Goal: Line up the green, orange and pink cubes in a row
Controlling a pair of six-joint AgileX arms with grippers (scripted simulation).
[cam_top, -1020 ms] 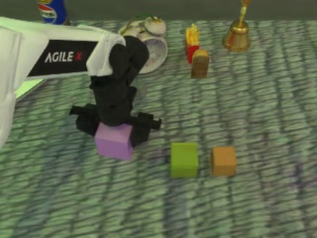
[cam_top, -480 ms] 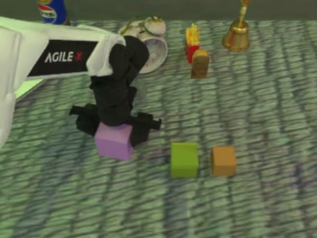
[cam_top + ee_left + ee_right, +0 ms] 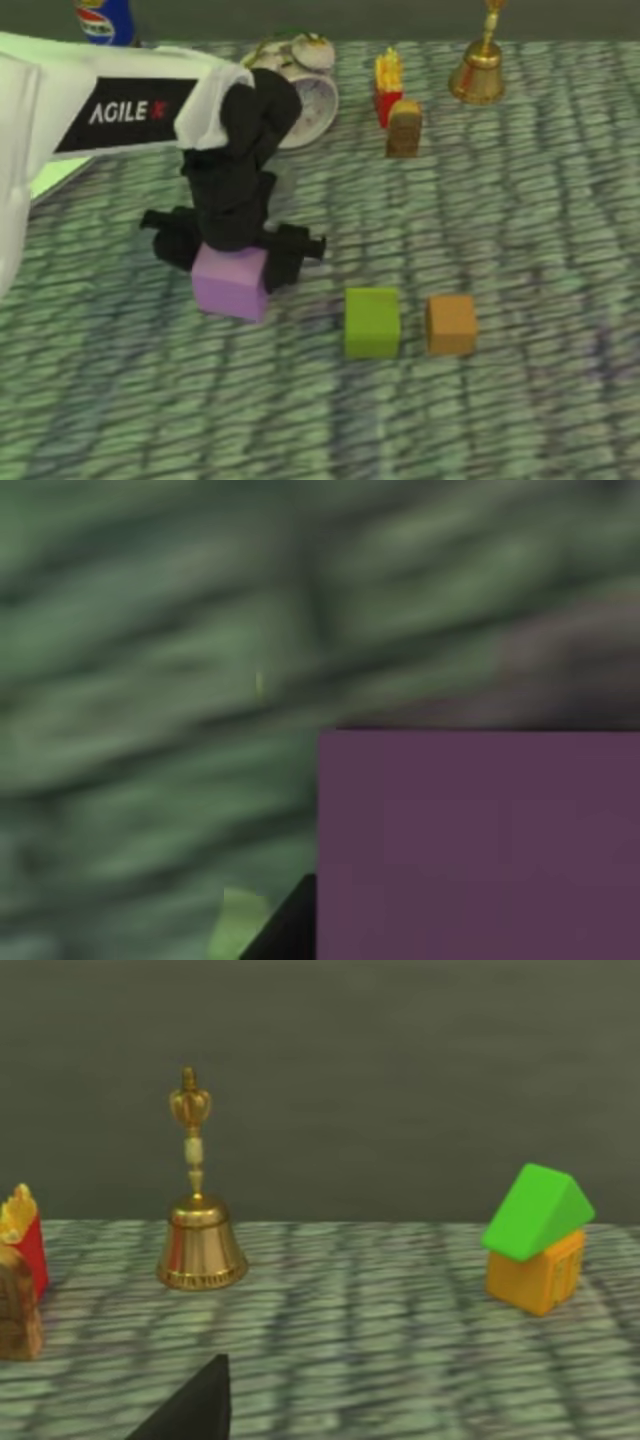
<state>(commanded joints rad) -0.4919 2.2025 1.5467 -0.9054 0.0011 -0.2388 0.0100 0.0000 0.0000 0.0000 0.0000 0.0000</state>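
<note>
My left gripper (image 3: 232, 256) comes down from above on the pink cube (image 3: 231, 286), with its black jaws on either side and shut on it, left of the table's middle. In the left wrist view the pink cube (image 3: 480, 840) fills the near corner, with one dark fingertip (image 3: 290, 932) against its edge. The green cube (image 3: 372, 321) sits to the right of the pink one with a gap between them. The smaller orange cube (image 3: 451, 324) sits just right of the green one, level with it. Of my right gripper only one dark fingertip (image 3: 200, 1410) shows, and the right arm is out of the top view.
Along the back stand a blue can (image 3: 105, 22), an alarm clock (image 3: 305, 95), a red box of fries (image 3: 388, 85), a brown toast figure (image 3: 404, 128) and a gold bell (image 3: 478, 70). In the right wrist view, a toy house (image 3: 535, 1240) with a green roof stands to the right of the bell (image 3: 200, 1245).
My left arm and the pink cube have shifted very slightly up and left in the top view. The green and orange cubes have stayed put.
</note>
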